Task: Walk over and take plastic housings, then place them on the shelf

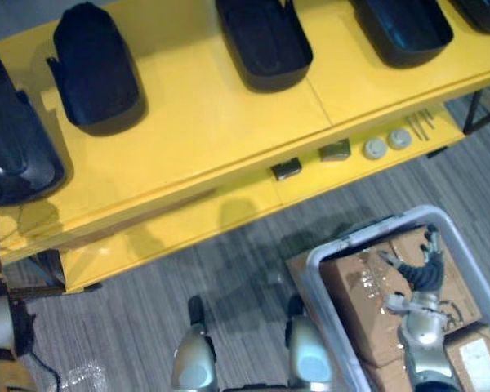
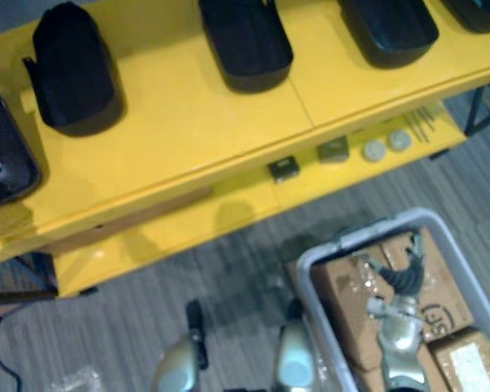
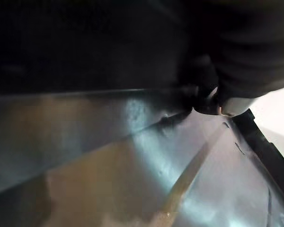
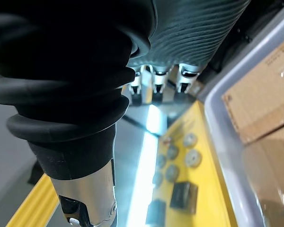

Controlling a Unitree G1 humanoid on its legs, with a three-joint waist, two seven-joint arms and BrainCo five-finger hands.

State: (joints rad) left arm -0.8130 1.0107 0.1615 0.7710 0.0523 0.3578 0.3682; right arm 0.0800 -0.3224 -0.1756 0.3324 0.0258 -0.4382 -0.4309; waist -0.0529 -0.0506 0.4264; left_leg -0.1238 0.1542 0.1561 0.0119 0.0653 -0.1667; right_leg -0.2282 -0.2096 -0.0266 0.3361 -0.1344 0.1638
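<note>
Several black plastic housings lie on the yellow shelf top (image 1: 212, 122): one at the left (image 1: 94, 65), one in the middle (image 1: 265, 37), another further right (image 1: 404, 28). A larger glossy housing (image 1: 12, 147) sits at the shelf's far left edge, above my left arm. My left hand (image 3: 255, 52) is pressed close against this housing's dark shiny surface (image 3: 109, 156), and its fingers are hidden. At the lower right, my right hand (image 1: 416, 269) hangs open over a grey bin (image 1: 327, 269), fingers (image 4: 156, 78) relaxed and holding nothing.
The bin holds cardboard boxes (image 1: 359, 302). The shelf's lower yellow level carries two small dark blocks (image 1: 286, 169), grey discs (image 1: 376, 148) and thin screws (image 1: 420, 124). Grey striped floor (image 1: 229, 278) lies between me and the shelf.
</note>
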